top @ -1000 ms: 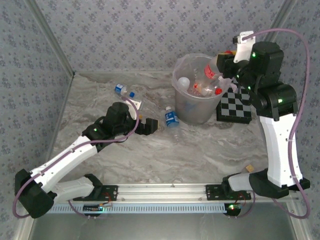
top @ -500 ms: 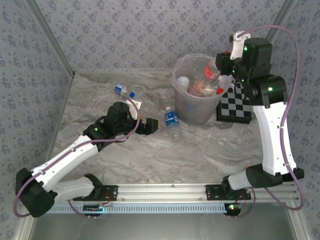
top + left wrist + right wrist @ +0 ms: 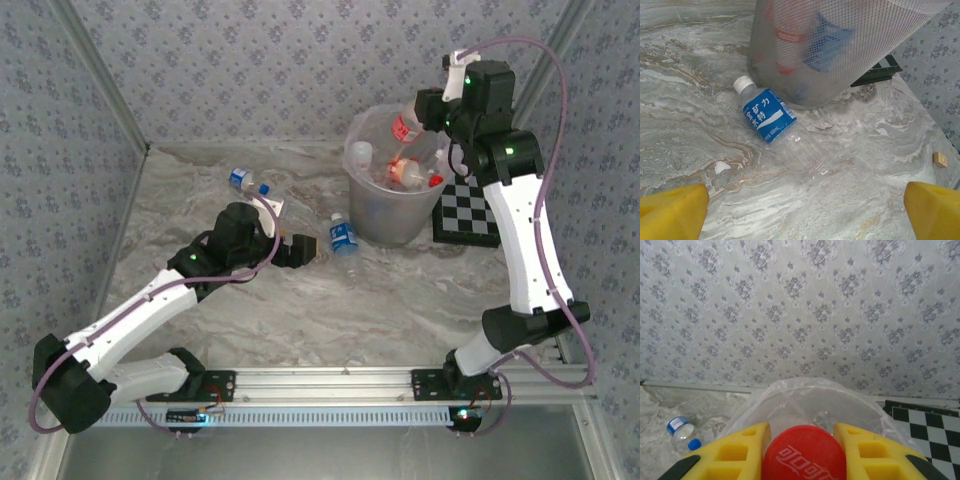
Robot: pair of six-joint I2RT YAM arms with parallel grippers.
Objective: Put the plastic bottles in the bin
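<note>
Walls: grey wallpaper (image 3: pixel 300 60) with small dark floral motifs, on 3 sides.
Surface: marbled grey-beige tabletop (image 3: pixel 400 300), faintly glossy.
Frame: slanted metal corner posts (image 3: pixel 101 75); ribbed aluminium rail (image 3: pixel 330 382) along the near edge.
Light: even, soft.

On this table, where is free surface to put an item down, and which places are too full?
The widest bare marble lies between the bin, the checkerboard and the near rail. A smaller patch lies by the left wall, beyond the left arm. Crowded: the bin's left foot, where the blue-label bottle lies near the left gripper.
</note>
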